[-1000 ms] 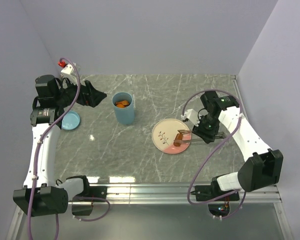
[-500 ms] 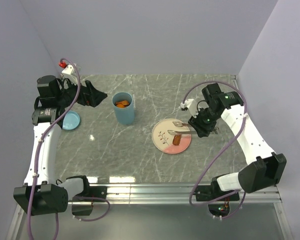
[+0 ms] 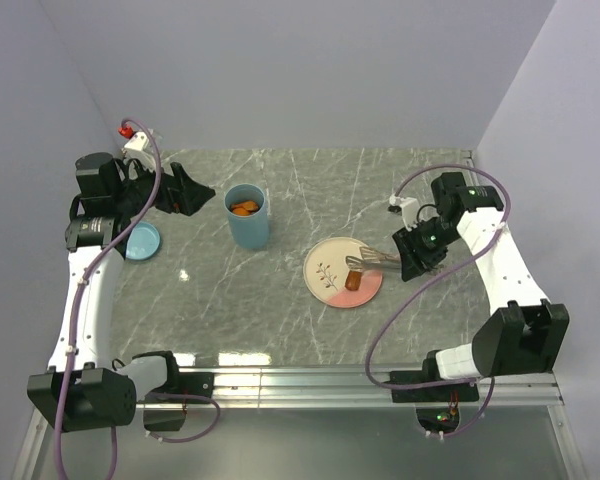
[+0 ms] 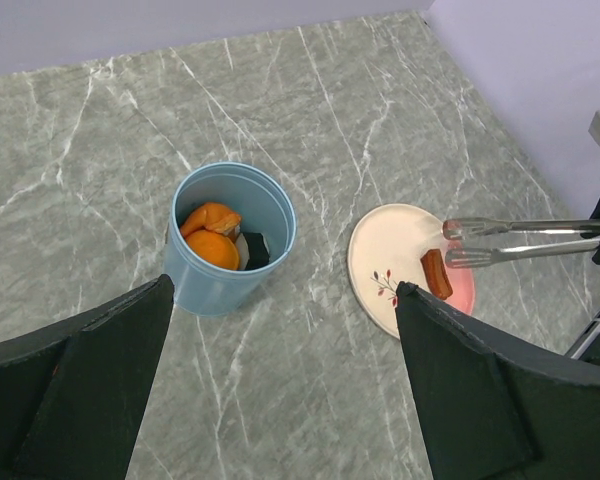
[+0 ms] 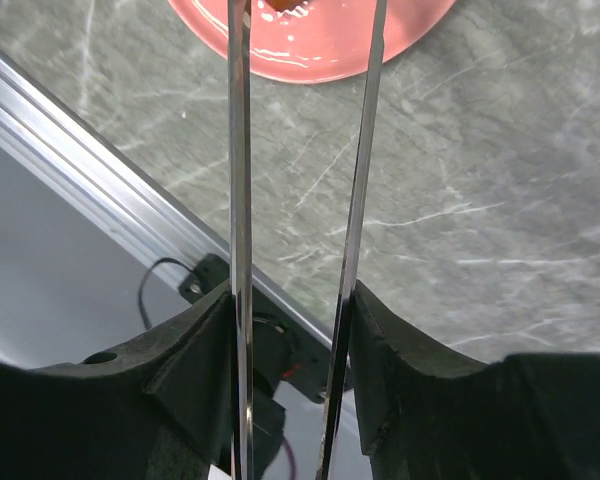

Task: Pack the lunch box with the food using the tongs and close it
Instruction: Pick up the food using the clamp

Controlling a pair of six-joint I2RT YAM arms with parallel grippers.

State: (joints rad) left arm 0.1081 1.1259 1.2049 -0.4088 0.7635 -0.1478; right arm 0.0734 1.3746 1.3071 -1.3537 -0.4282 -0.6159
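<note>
The light-blue lunch box [image 3: 248, 216] stands open at the middle left, with orange pieces [image 4: 212, 240] and a dark roll [image 4: 255, 249] of food inside. Its blue lid [image 3: 140, 241] lies flat far left. A brown sausage [image 4: 436, 273] lies on the pink plate [image 3: 327, 272]. My right gripper [image 3: 418, 254] is shut on the silver tongs [image 4: 520, 240]. The two tongs arms [image 5: 240, 200] run out between its fingers [image 5: 400, 350], and their spread tips hang just above the sausage, holding nothing. My left gripper [image 3: 186, 190] hovers open, left of the lunch box.
The left arm's wrist camera, with its red plug [image 3: 132, 134], sits at the back left. An aluminium rail [image 3: 310, 380] runs along the table's near edge. Pale walls close in on the back and both sides.
The right arm has turned its gripper nearly in place. The tongs still hang just above the sausage and now point left across the plate. The sausage stays on the plate. The left arm is still.
</note>
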